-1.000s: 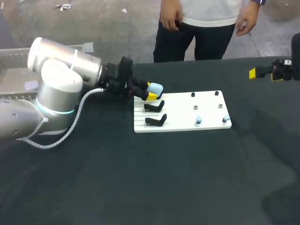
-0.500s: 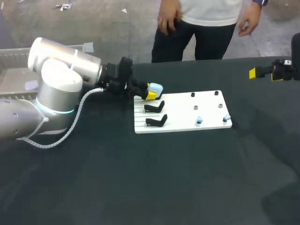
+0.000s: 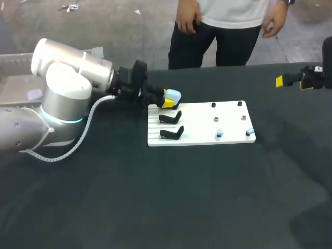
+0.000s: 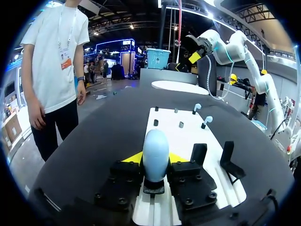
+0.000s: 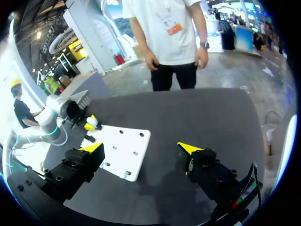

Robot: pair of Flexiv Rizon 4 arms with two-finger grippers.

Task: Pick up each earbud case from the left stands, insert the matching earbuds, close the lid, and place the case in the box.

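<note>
A light blue earbud case stands upright at the white board's far left corner, and my left gripper is shut on it. From the left wrist the case fills the gap between the yellow tips of that gripper, over a black stand base. Two empty black stands sit nearer on the board. Two pale blue earbuds stand on pegs at the board's right side. My right gripper hangs open at the far right, away from the board.
Small dark and grey pegs dot the board's right half. Dark tabletop stretches around the board. In the right wrist view the board lies ahead of the open right gripper, with my left arm beyond it.
The left gripper's fingers have drawn in onto the case, and gripper and case have crept slightly toward the table's far side. The right arm has stayed put.
</note>
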